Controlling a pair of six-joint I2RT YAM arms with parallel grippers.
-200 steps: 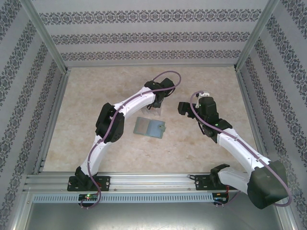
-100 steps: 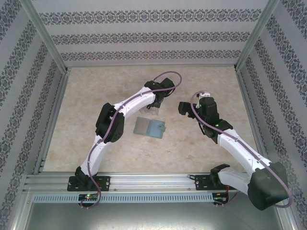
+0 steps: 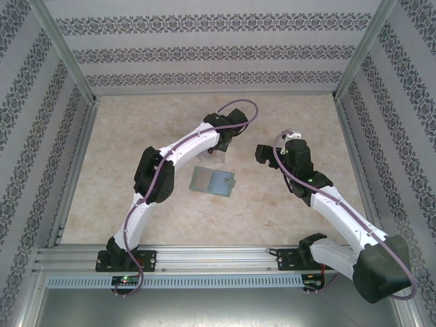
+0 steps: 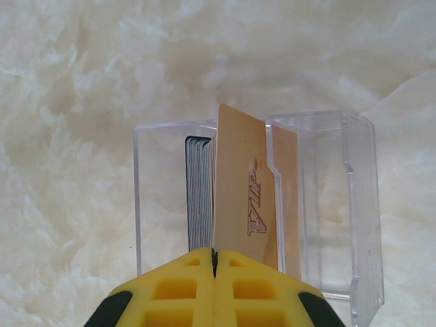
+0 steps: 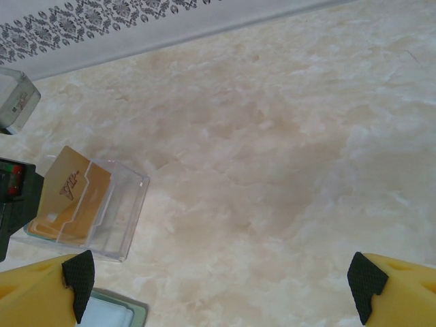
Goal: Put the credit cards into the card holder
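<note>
Gold card (image 4: 242,191) pinched edge-on between left fingers (image 4: 177,289), inside clear holder (image 4: 357,204)

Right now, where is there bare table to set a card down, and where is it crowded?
Bare: the far strip along the back wall, the left side between left arm and frame rail, the near strip between wallet and base rail. Crowded: the middle, around clear card box, wallet and both jaws.

The lower edge of the gold card (image 4: 240,184) was hidden behind the left gripper (image 4: 214,256), itself cut off by the bottom edge. The wallet (image 5: 112,313) was cropped likewise.
</note>
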